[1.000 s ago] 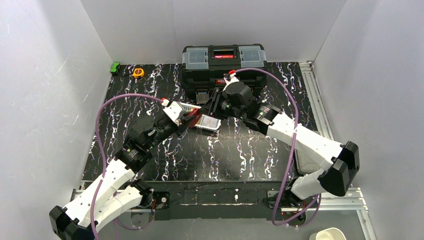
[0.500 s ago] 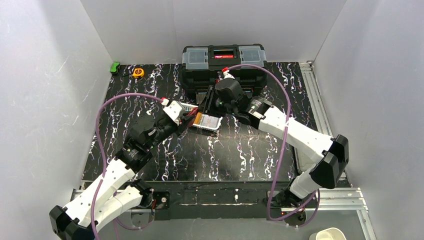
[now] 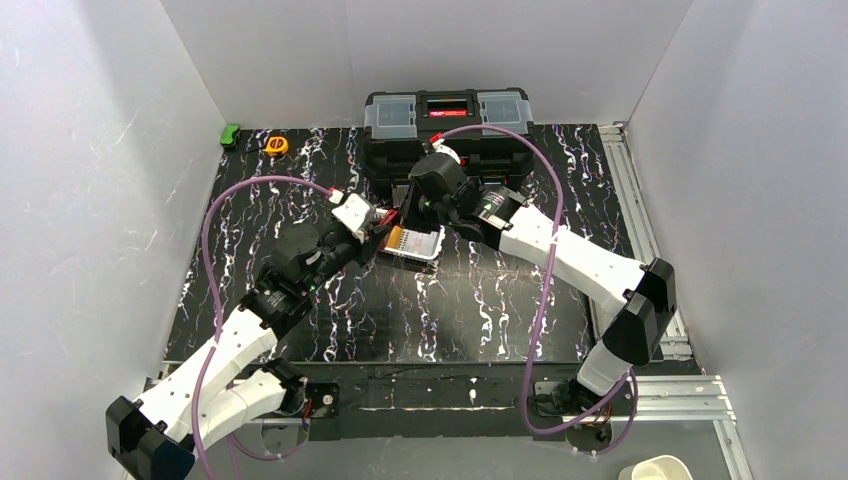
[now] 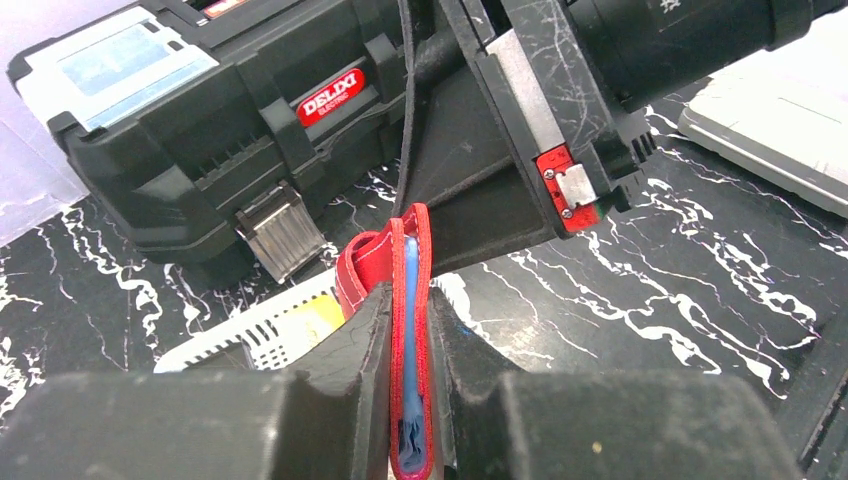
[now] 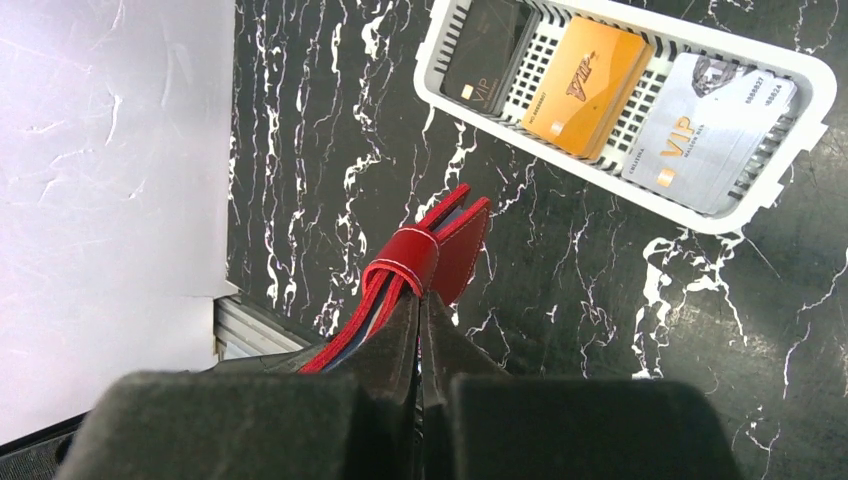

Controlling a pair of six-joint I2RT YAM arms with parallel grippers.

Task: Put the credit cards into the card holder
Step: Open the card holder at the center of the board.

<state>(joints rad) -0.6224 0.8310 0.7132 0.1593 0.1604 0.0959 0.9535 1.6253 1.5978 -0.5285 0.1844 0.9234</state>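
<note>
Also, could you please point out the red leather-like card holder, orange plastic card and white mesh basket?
red leather-like card holder (image 5: 405,258): right wrist view, snap tab.
orange plastic card (image 5: 585,85): right wrist view, face.
white mesh basket (image 5: 715,225): right wrist view, rim.

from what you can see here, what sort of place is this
Most likely a robot lab test cell, not a home: plain white walls box in a black marbled table on aluminium rails, with props like a black toolbox staged on it.

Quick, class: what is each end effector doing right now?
Left end effector: closed on the flat red leather-like folding card holder.
Right end effector: closed on it too.
</note>
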